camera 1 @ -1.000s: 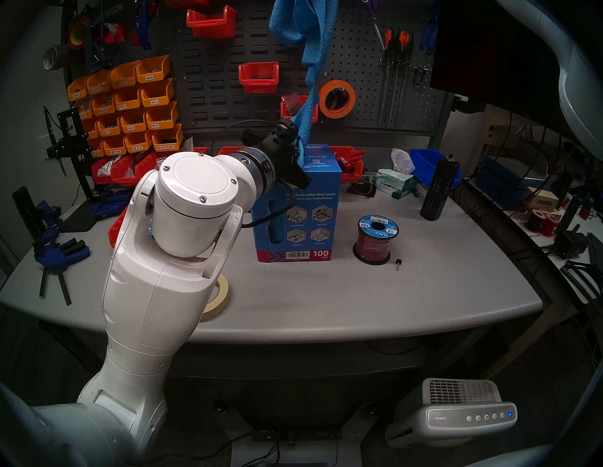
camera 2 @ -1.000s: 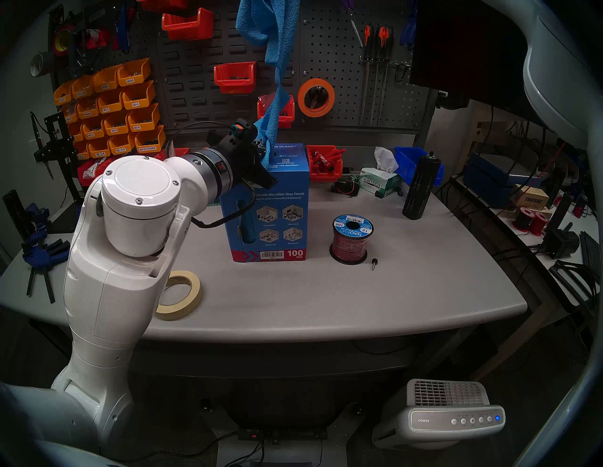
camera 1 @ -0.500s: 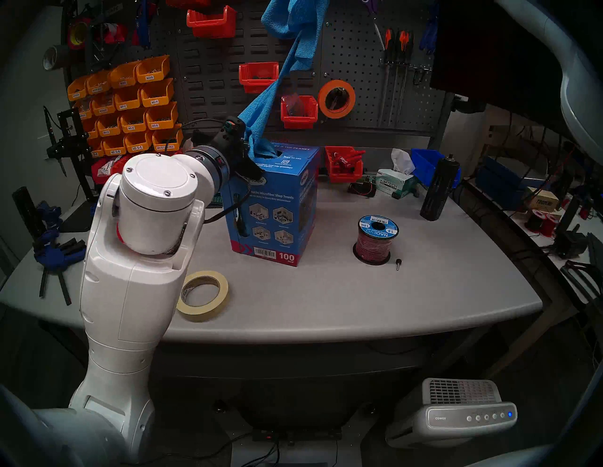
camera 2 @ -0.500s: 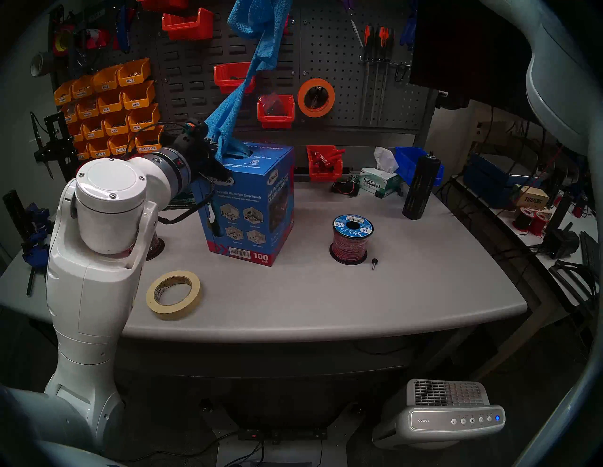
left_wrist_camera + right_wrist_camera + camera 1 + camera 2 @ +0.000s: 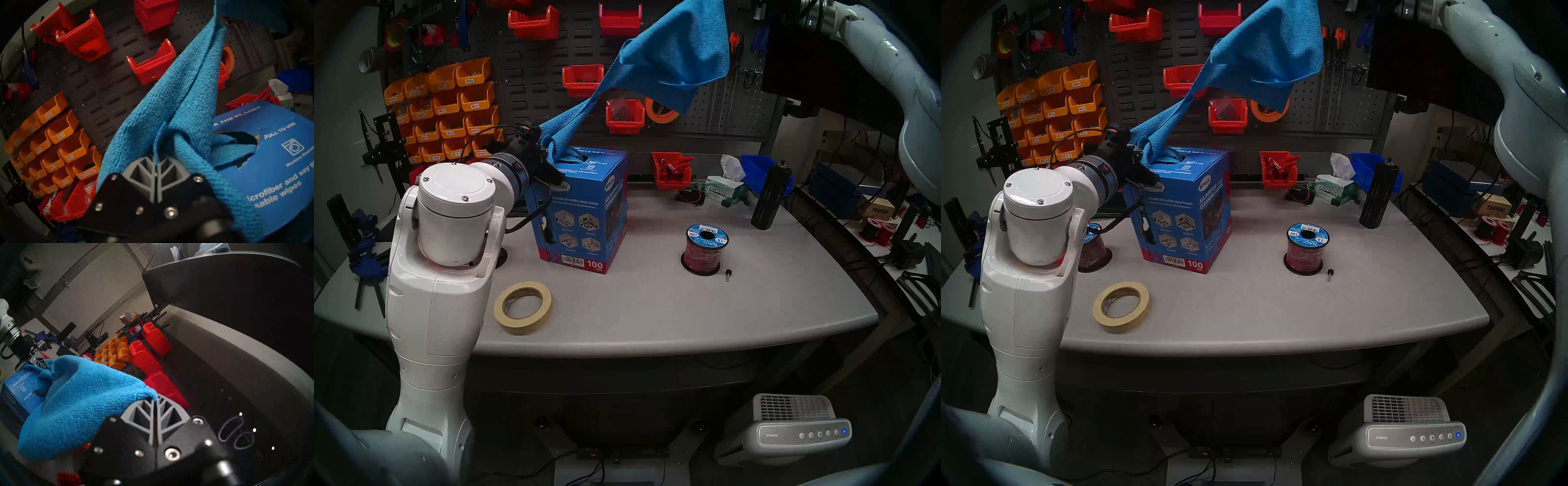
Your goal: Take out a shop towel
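The shop towel (image 5: 673,57) is a bright blue cloth stretched slantwise above the table, from high at the back right down to the top of the blue carton (image 5: 582,217). Its lower end (image 5: 169,105) runs into the carton's top opening. My left gripper (image 5: 548,151) is beside that opening, and the left wrist view shows this gripper (image 5: 156,159) shut on a fold of the towel. My right gripper (image 5: 155,400) is high up, past the top of both head views, and is shut on the towel's upper corner (image 5: 88,395).
A roll of masking tape (image 5: 522,307) lies near the table's front left. A red wire spool (image 5: 704,249) and a small black knob (image 5: 728,273) stand to the right. A Kimtech carton (image 5: 724,191) and a black cylinder (image 5: 770,197) stand at the back right. Behind is a pegboard with red bins (image 5: 583,79).
My left gripper moved left and the carton slid and turned left with it. The towel's upper end swung right and spread out. More of my right arm came into view at the upper right.
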